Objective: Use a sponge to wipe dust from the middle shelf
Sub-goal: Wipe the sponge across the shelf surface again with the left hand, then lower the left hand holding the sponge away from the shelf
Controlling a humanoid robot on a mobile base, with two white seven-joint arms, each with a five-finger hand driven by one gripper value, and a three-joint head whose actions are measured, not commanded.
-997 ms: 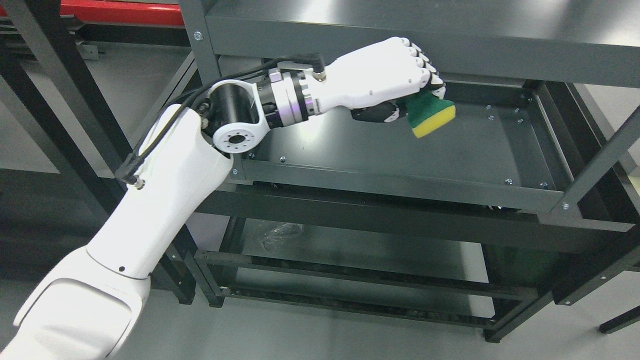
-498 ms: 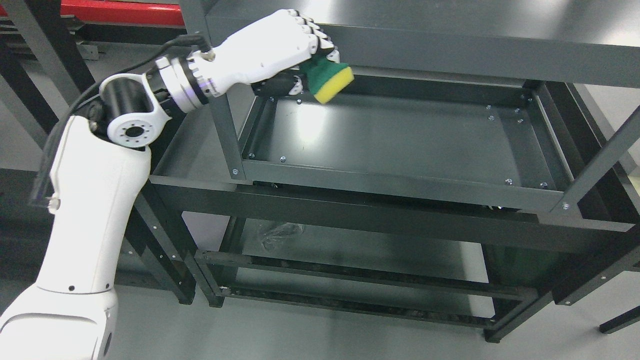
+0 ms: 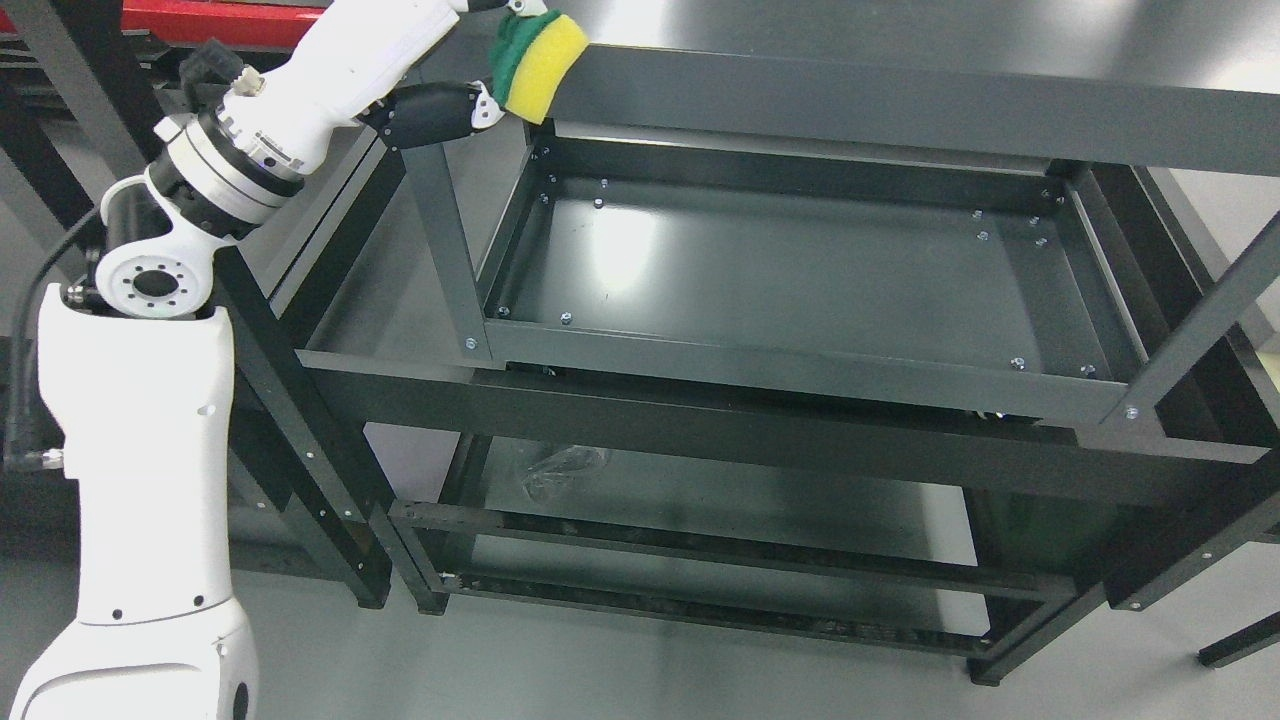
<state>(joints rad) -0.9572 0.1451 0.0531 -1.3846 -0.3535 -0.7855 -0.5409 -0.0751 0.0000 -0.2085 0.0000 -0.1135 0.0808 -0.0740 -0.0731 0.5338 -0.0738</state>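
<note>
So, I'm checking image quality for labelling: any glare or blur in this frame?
Head view: a bright glare patch on the middle shelf, softer sheen on the top shelf; sponge and left hand look sharp, partly cropped by the top edge.

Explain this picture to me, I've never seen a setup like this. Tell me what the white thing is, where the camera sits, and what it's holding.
The camera sits on a humanoid robot's head and looks down at a dark metal shelf unit. The white jointed thing coming in from the picture's left is the robot's left arm, which ends in a hand with fingers. That left hand is partly cut off by the top edge and grips a sponge, yellow with a green scrubbing side. The sponge sits up at the front rim of the top shelf, well above the middle shelf it is meant to wipe. That middle shelf is a shallow tray showing only screw heads and glare from lights. The right arm is not in view.
</note>
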